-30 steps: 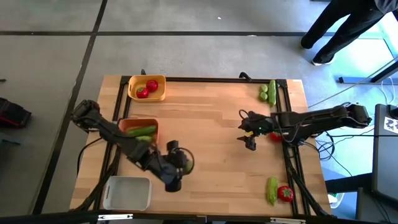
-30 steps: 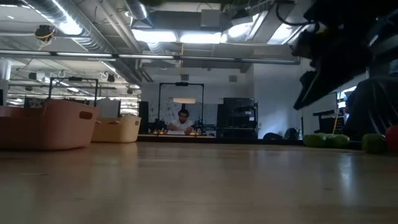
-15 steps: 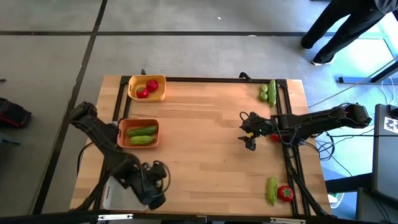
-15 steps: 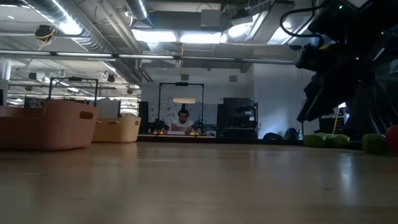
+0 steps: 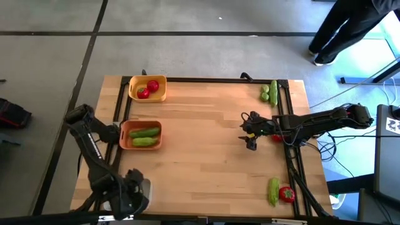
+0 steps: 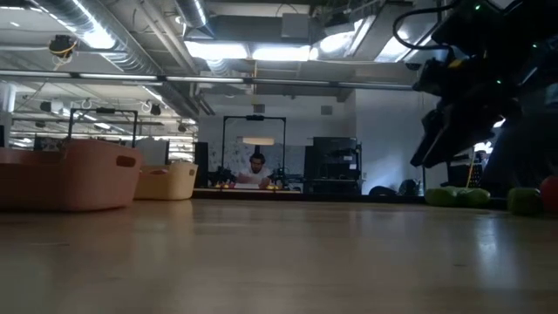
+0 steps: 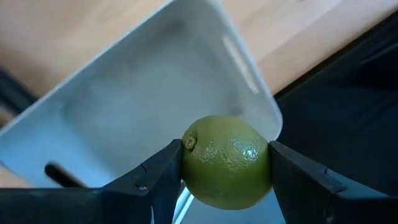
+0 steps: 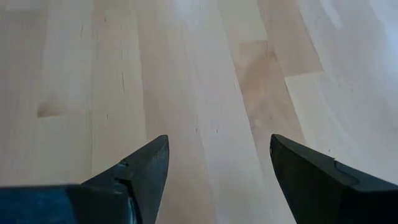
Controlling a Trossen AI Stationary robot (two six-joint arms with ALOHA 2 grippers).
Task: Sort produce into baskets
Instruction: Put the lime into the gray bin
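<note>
Wooden planks of the table [image 5: 206,131] fill my overhead view, with a person's legs on the grey floor past the far corner. I have the left gripper [image 7: 226,163] down at the near left corner, clamped on a lime [image 7: 227,160] directly above the white basket [image 7: 155,93]; its fingers [image 7: 155,177] press both sides of the fruit. From above, that gripper [image 5: 128,199] hides most of the white basket.

I see the orange basket [image 5: 140,134] at the left edge holding two cucumbers [image 5: 144,137], and the yellow basket [image 5: 148,88] behind it holding tomatoes [image 5: 148,89].

My right gripper [image 5: 250,132] hangs over bare wood right of centre, fingers [image 8: 140,171] spread, holding nothing.

Loose produce lies along the right edge: a cucumber and two limes at the far end, a tomato [image 5: 286,194] beside a cucumber [image 5: 273,190] at the near end.
</note>
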